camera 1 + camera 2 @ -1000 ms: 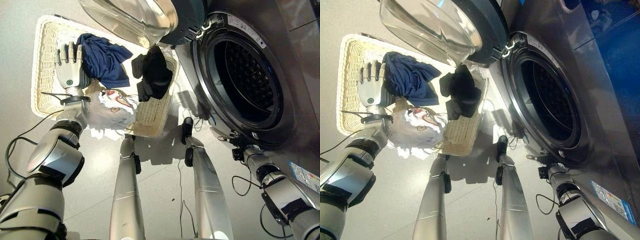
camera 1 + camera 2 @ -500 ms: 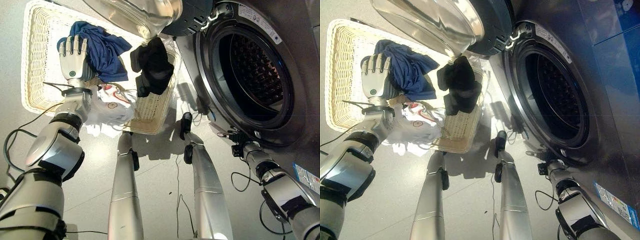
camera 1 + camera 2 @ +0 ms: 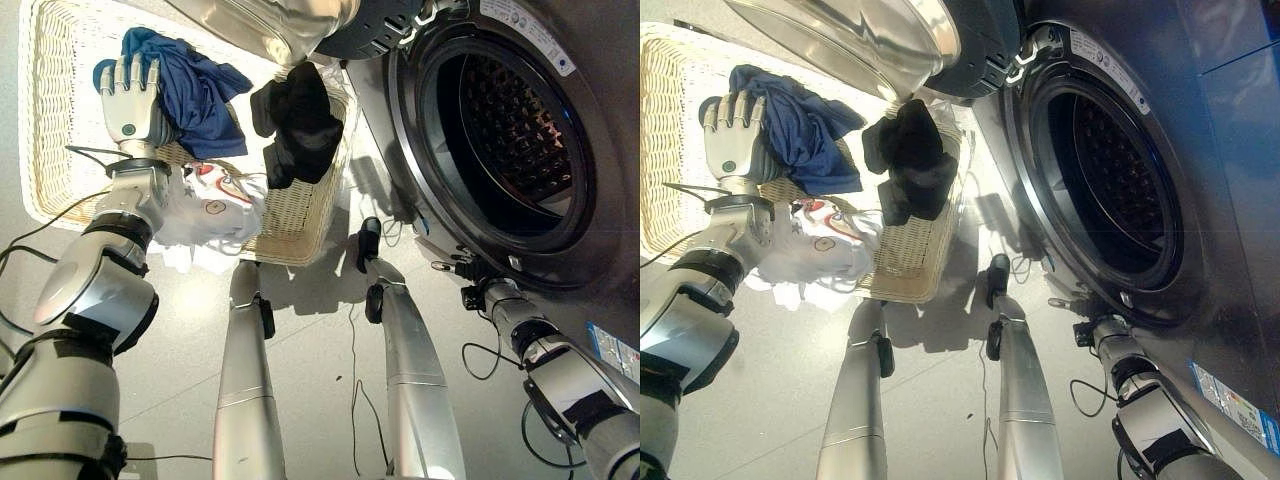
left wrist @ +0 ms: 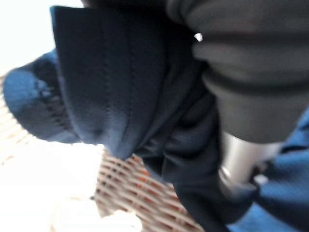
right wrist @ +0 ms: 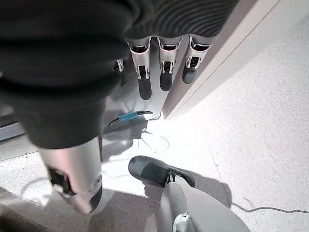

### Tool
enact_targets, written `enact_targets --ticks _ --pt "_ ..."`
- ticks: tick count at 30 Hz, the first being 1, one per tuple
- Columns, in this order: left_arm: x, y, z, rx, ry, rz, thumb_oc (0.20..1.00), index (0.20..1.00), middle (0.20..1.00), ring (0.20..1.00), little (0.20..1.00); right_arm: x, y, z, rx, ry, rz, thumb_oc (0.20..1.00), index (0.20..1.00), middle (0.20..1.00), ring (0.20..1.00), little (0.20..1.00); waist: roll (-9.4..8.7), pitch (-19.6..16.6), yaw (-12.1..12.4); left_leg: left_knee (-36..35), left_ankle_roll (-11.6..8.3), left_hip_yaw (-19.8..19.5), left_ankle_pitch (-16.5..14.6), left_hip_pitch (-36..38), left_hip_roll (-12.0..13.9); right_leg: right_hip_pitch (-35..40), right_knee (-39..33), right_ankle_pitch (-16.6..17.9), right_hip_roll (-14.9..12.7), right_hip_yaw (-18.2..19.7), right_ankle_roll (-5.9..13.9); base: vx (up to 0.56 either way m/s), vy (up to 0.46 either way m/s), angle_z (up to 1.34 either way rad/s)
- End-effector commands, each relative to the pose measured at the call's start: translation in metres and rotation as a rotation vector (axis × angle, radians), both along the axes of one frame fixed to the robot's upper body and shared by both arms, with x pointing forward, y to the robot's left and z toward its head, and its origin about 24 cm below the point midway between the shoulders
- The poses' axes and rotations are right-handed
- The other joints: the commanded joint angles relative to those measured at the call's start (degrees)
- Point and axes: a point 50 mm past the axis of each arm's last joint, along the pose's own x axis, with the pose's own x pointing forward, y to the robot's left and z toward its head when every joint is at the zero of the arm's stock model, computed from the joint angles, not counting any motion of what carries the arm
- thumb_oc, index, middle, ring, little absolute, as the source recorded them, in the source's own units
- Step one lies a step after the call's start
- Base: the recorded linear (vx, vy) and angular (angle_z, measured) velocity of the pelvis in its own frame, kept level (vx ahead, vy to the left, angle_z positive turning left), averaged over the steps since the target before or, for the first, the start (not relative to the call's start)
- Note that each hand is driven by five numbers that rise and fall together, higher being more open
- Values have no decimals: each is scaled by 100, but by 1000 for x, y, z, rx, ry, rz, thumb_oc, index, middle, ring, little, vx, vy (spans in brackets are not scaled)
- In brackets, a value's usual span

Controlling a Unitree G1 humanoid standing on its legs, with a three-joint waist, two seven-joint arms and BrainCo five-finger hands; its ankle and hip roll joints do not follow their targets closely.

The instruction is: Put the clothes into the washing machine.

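A cream wicker basket stands on the floor at the left. In it lies a blue garment. A black garment lies inside by the rim nearest the machine, and a white garment with red print spills over the near rim. My left hand lies in the basket, fingers straight, pressed against the blue garment's left edge, which bunches by its fingertips. My right hand hangs open, holding nothing, low before the washing machine's front. The drum is dark.
The machine's round door stands swung open above the basket's far right corner, close over the black garment. Grey floor lies between the basket and the machine.
The head camera has shifted. My left hand has pushed further into the blue garment, and cloth now bunches by its fingertips. The right arm has stayed put.
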Motion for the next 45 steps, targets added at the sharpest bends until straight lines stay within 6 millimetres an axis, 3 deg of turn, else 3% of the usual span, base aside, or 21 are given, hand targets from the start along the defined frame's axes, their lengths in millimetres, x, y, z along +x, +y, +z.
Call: enact_targets --ticks 1,12,17,22,24,29,38,45 --pt "-4 19 7 -77 60 81 200 200 200 200 200 -9 -33 10 -41 -31 -70 1000 1000 1000 1000 1000 -237 -52 76 982 330 -168 -731 -272 -298 181 -847 882 337 114 93 0 0 0" --pt "-5 25 3 -179 90 56 200 200 200 200 200 0 -32 30 4 -164 -44 1000 1000 1000 1000 1000 -203 -52 76 939 307 -159 -718 -243 -305 177 -872 891 326 92 102 0 0 0" --pt "-5 21 2 -334 -9 -70 200 200 200 200 200 9 -20 50 128 -338 4 1000 1000 1000 1000 1000 -147 -52 83 912 302 -133 -714 -165 -318 203 -839 871 333 129 96 0 0 0" --pt "-5 1 9 -377 -139 -258 200 200 200 200 200 15 2 67 228 -486 77 1000 1000 1000 1000 1000 -119 -52 100 887 293 -152 -733 -118 -342 231 -845 841 321 131 99 0 -14 0" --pt "-7 -17 10 -388 -223 -390 200 200 200 200 200 17 21 82 291 -575 130 1000 1000 1000 1000 1000 -72 -52 129 825 265 -142 -720 -70 -369 269 -894 823 310 127 94 0 0 0" --pt "-16 -48 -2 -405 -312 -569 200 200 200 200 200 10 48 101 345 -681 194 1000 1000 1000 1000 1000 -3 -52 221 781 268 -135 -719 -30 -443 290 -866 772 270 66 86 -1 -6 0" --pt "-33 -91 -32 -364 -274 -808 200 200 200 200 200 -4 71 130 422 -800 293 1000 1000 1000 1000 1000 82 -52 313 831 305 -156 -696 -41 -508 263 -696 718 240 23 103 3 -7 4" --pt "-56 -123 -36 -213 -294 -994 200 200 200 200 200 -16 86 141 569 -834 409 1000 1000 1000 1000 1000 127 -52 362 839 324 -150 -686 9 -518 303 -642 679 172 -1 118 8 -2 3"
